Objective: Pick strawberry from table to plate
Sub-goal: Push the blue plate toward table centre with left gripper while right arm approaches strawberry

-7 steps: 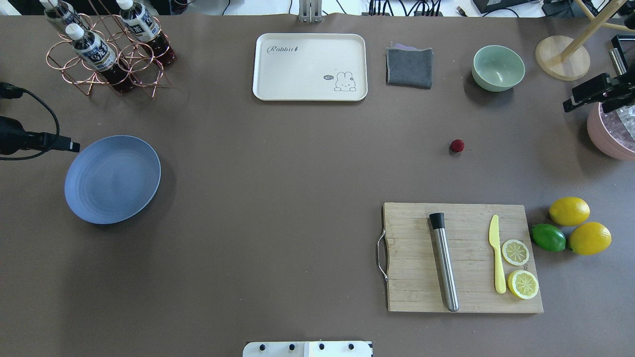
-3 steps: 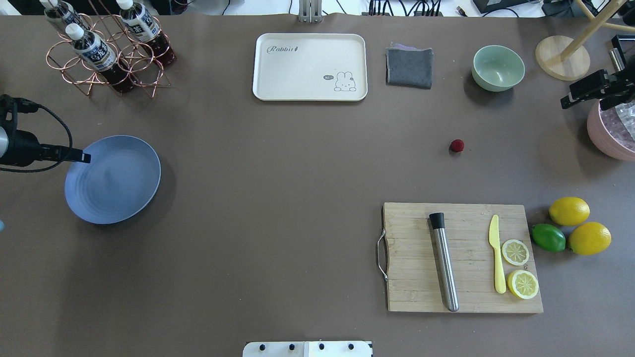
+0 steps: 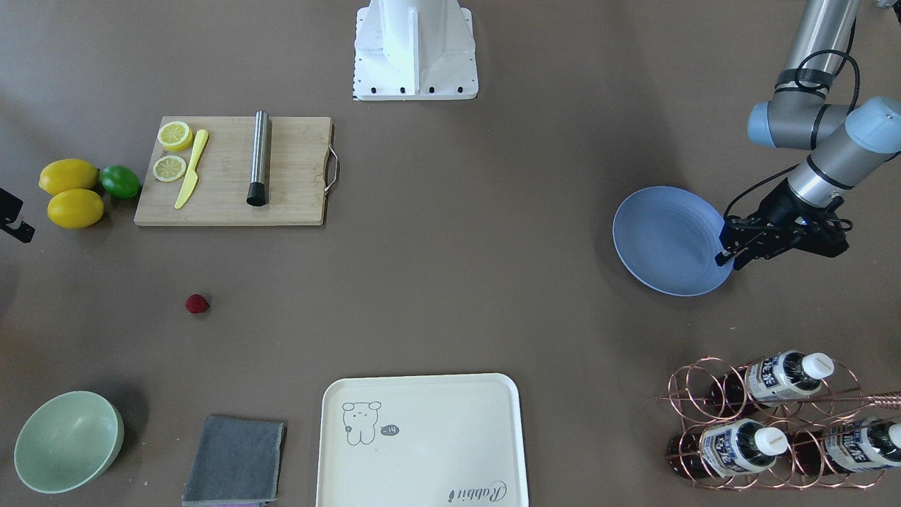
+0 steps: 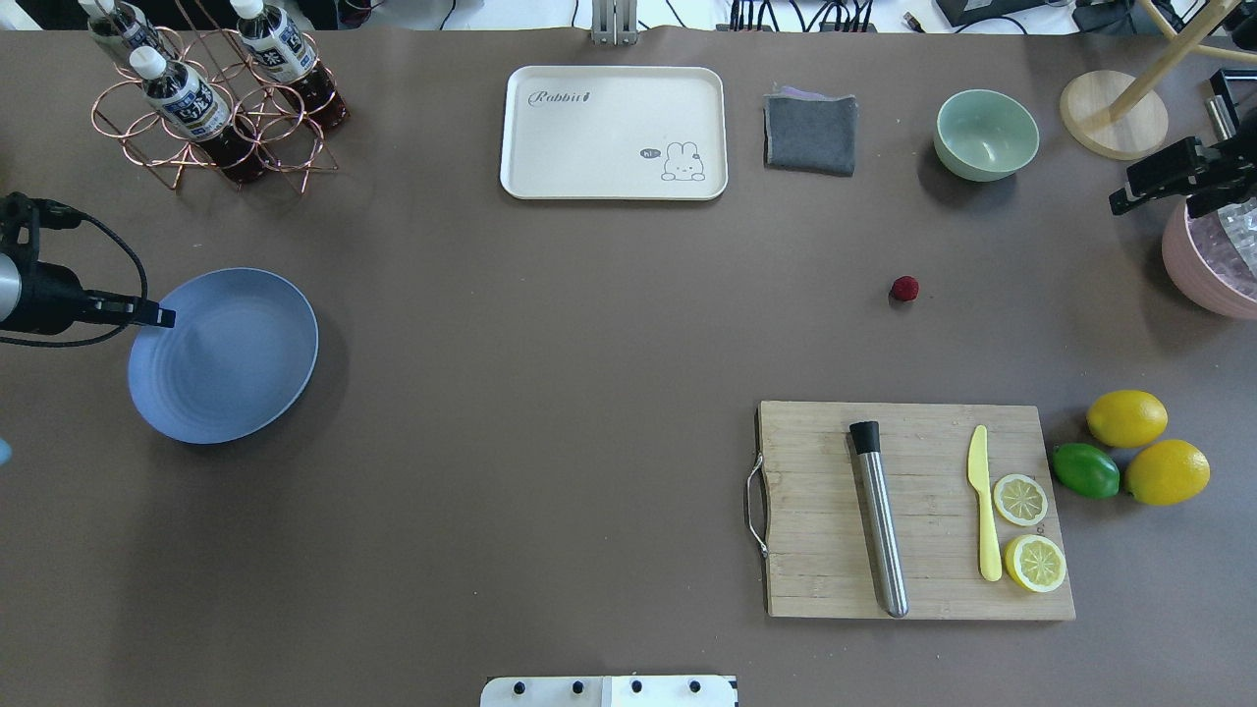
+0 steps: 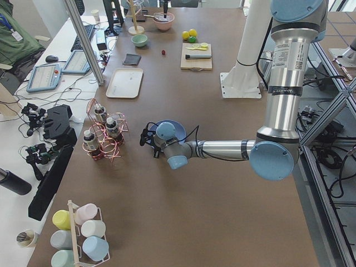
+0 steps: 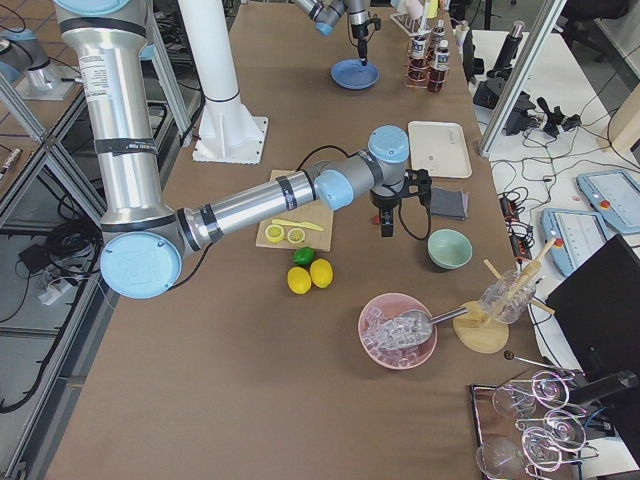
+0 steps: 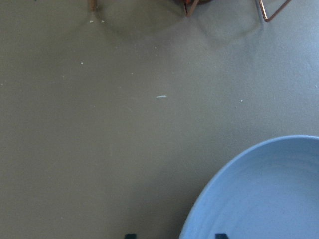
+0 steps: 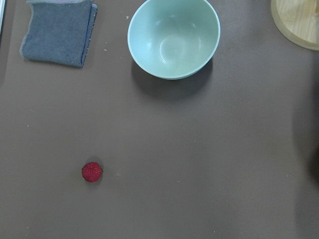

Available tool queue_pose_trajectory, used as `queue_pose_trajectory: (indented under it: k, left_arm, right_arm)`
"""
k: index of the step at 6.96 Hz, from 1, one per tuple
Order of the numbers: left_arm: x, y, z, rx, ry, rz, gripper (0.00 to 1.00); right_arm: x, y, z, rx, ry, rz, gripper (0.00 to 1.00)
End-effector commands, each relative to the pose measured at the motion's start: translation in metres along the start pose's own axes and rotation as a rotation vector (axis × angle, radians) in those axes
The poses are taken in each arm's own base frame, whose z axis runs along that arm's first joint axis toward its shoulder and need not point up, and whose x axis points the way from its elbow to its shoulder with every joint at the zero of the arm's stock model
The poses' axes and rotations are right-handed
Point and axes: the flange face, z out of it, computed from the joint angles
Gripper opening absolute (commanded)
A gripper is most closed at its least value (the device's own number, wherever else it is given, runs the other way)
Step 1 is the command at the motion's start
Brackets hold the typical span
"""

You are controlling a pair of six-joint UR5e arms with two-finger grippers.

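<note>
A: The strawberry [image 4: 904,288]?
B: Dark red, bumpy, on a plain brown-grey table [image 4: 550,393].
A: And the plate [image 4: 236,373]?
B: Matte blue-lavender, faint rings. The tray [image 4: 589,128] is cream with a cartoon rabbit; the bowl [image 4: 985,133] pale green, the cloth [image 4: 810,135] grey, the lime [image 4: 1085,470] bright green.

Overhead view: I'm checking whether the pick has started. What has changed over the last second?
The left tool moved down, and its tip is now over the rim of the plate. The right tool edged slightly away from the robot. Nothing was grasped or released. The strawberry stayed on the table, untouched.
</note>
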Motion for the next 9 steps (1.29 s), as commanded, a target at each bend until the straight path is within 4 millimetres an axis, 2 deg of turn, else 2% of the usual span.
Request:
queue_pose_trajectory:
  k: [1,2,3,4,5,6,7,8,9]
  left_arm:
    - [0.007,0.002,0.003,-0.008,0.009,0.008,0.0]
    - [0.015,-0.002,-0.003,-0.012,0.031,-0.001,0.0]
    - [0.024,-0.021,-0.016,-0.06,0.099,-0.039,0.0]
    - [0.031,-0.058,-0.048,-0.095,0.171,-0.103,0.0]
    - [0.062,-0.086,-0.067,-0.11,0.194,-0.143,0.0]
    - [0.092,-0.108,-0.071,-0.077,0.175,-0.155,0.0]
    - [0.142,-0.11,-0.051,-0.059,0.169,-0.183,0.0]
    - [0.191,-0.097,-0.029,-0.031,0.169,-0.196,0.0]
    - [0.26,-0.087,-0.018,-0.034,0.163,-0.218,0.0]
  right_arm:
    - [0.0,0.0,0.0,0.001,0.002,0.0,1.0]
    - [0.0,0.0,0.0,0.001,0.002,0.0,1.0]
    - [0.001,0.0,0.0,0.0,0.001,0.002,1.0]
    - [0.002,0.0,0.0,-0.001,0.002,0.003,1.0]
    - [0.001,0.0,0.0,0.0,0.001,0.001,1.0]
    - [0.001,0.001,-0.001,0.0,-0.001,-0.002,1.0]
    - [0.001,0.003,-0.001,0.001,0.0,0.001,1.0]
    - [0.002,0.004,-0.002,0.001,0.0,0.001,1.0]
    - [-0.01,0.004,0.005,-0.012,-0.008,-0.002,1.0]
